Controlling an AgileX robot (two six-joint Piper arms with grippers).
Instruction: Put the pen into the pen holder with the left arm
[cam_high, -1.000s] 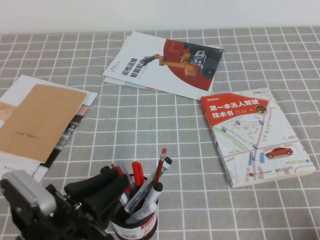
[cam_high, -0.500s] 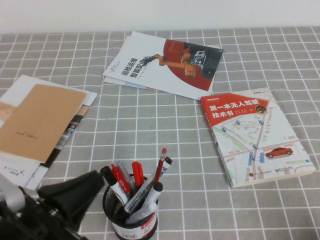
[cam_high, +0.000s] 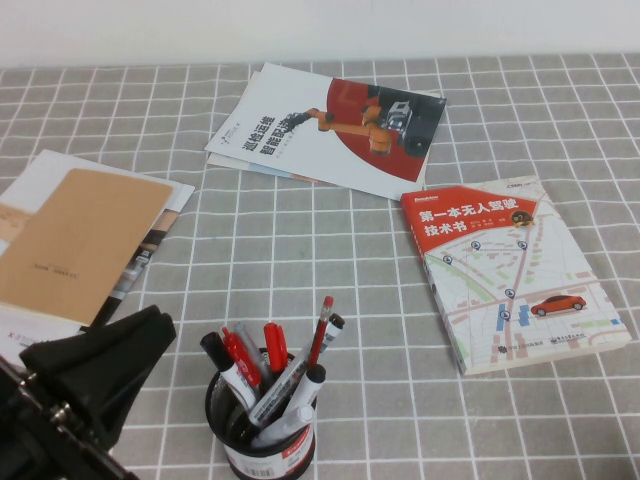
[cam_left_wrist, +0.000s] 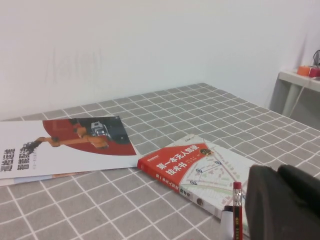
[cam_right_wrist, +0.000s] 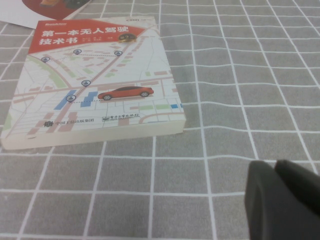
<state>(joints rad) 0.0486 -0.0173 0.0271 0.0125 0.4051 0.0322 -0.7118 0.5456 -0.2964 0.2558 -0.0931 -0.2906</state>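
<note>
The black mesh pen holder (cam_high: 262, 440) stands near the table's front edge, packed with several pens. The pen (cam_high: 238, 381), whitish with a black cap, leans in its left side beside red-capped pens and a slim red pencil (cam_high: 320, 335). My left gripper (cam_high: 155, 330) is to the left of the holder, apart from it, shut and holding nothing. In the left wrist view the shut left gripper (cam_left_wrist: 272, 171) sits beside the red pencil's top (cam_left_wrist: 237, 207). The right gripper (cam_right_wrist: 272, 167) hovers shut over bare cloth; it is out of the high view.
A grey checked cloth (cam_high: 330, 270) covers the table. A red-and-white map book (cam_high: 510, 270) lies right of the holder. A robot-arm brochure (cam_high: 320, 125) lies at the back and a brown notebook on papers (cam_high: 80, 240) at the left.
My left gripper has risen from over the holder, moved left and shut. The black-capped pen it covered now stands free in the holder.
</note>
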